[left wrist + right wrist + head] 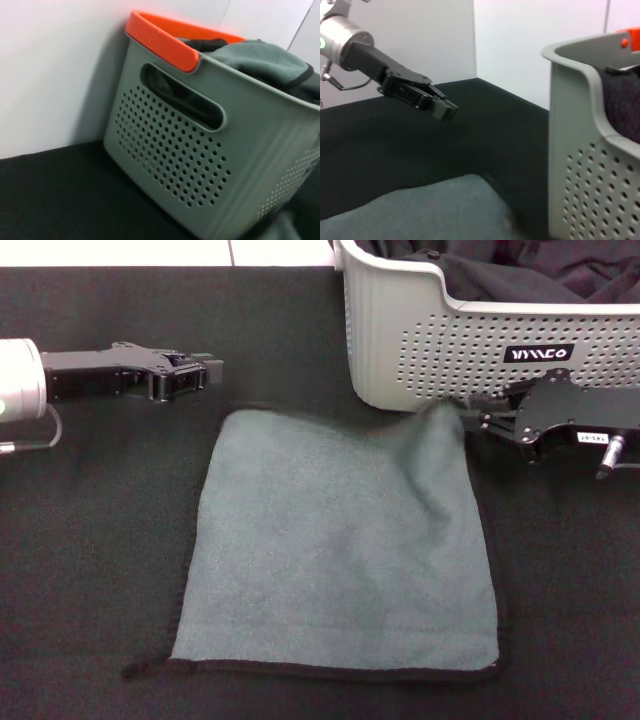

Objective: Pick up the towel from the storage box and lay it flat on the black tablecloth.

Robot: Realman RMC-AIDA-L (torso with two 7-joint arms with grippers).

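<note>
1. Looking at the towel (340, 540), you see it spread grey-teal face up on the black tablecloth (90, 540), in front of the storage box (430, 340), its far right corner lifted towards the right claw (470, 420).
2. You cannot tell for sure whether that claw pinches the corner or has let go; its tips are hidden against the cloth.
3. The left claw (205, 373) hangs beyond the towel's far left corner, away from the box, fingers pressed together on nothing.
4. If the right claw pulls away with the corner caught, you could drag or fold that edge.
5. The near left corner's black edging trails out, so the towel may not lie fully flat.
6. The box's black label (538, 353) carries white letters, stylised and not surely readable.
</note>
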